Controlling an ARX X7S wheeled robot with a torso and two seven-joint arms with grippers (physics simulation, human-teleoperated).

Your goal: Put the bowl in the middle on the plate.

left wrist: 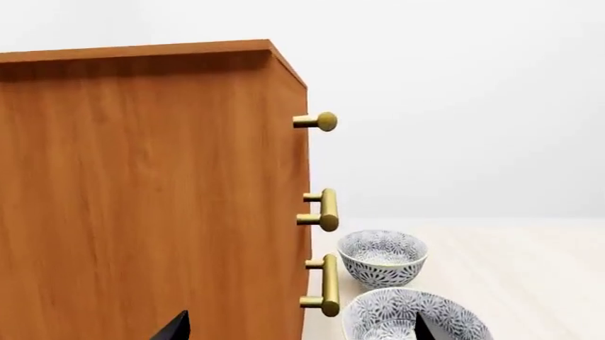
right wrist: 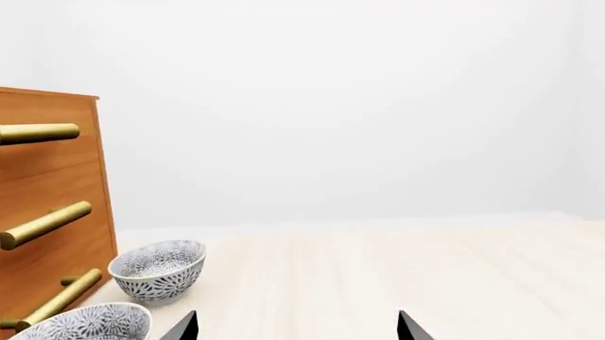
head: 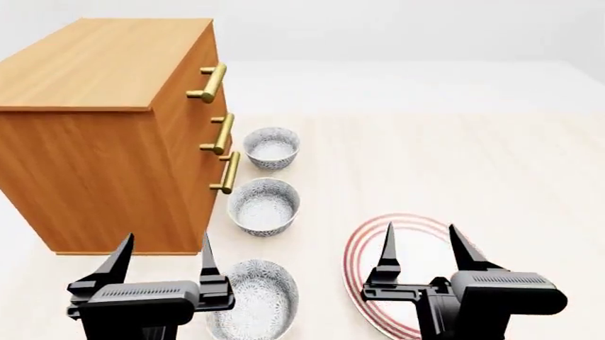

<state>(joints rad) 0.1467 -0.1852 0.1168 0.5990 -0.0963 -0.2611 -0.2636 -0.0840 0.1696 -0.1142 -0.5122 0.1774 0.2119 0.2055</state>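
Bowl: the middle bowl (head: 265, 206) of a row of three sits upright on the worktop (head: 454, 163), centre-left of the head view, just beside the lowest drawer handle of the cabinet (head: 104, 127); nothing grips it.
Near bowl: a look-alike near bowl (head: 253, 300) lies at the lower centre-left of the head view, just beside the left pincer's right fingertip.
Far bowl: the far bowl (head: 272, 147) stands above the middle one in the head view, near the middle brass handle (head: 221, 134).
Plate: the plate (head: 370, 244) lies flat on the worktop at the lower right of centre in the head view, well to the right of the bowl row; the right pincer partly covers it.
Left pincer: the left pincer (head: 163, 258) is at the lower left of the head view, fingers spread wide apart, with nothing between them; it is in front of the cabinet's near corner.
Right pincer: the right pincer (head: 424, 248) is at the lower right of the head view, fingers wide apart and empty, above the plate.
Left wrist view: the cabinet side fills the left half; two bowls show at the lower centre-right, one partly cut off by the frame edge.
Right wrist view: cabinet handles at the left edge, two bowls at the lower left, bare worktop elsewhere.
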